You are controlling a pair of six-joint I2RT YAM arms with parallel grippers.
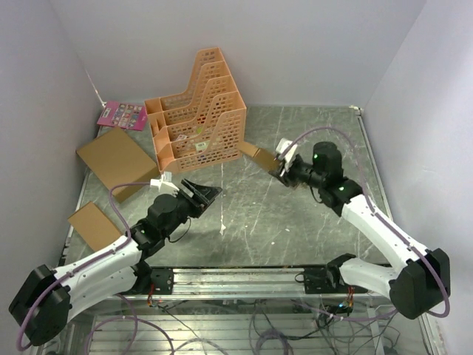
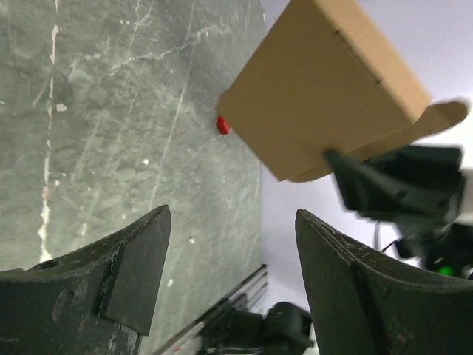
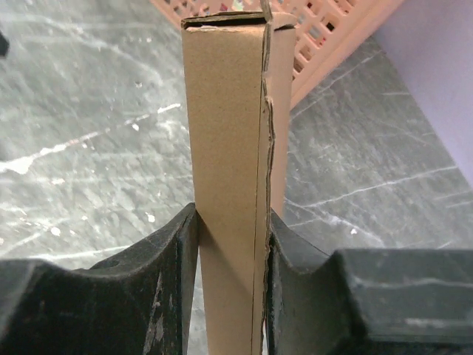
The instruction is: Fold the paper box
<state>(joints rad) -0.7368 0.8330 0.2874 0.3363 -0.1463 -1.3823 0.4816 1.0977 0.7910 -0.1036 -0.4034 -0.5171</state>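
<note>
The paper box (image 1: 258, 156) is a brown cardboard piece folded into a flat shape with a flap still sticking out, held above the table just right of the orange rack. My right gripper (image 1: 281, 172) is shut on it. In the right wrist view both fingers press the box's broad faces (image 3: 225, 148) around the gripper's middle (image 3: 228, 222). In the left wrist view the box (image 2: 318, 96) hangs in the air, pinched by the right gripper (image 2: 347, 174). My left gripper (image 1: 208, 194) is open and empty over the middle of the table, its jaws (image 2: 233, 222) spread wide and pointing toward the box.
An orange slotted file rack (image 1: 196, 111) stands at the back centre. A larger flat cardboard piece (image 1: 117, 159) and a smaller one (image 1: 94, 224) lie at the left edge. A pink card (image 1: 123, 114) lies at the back left. A small red bit (image 2: 222, 126) lies on the table.
</note>
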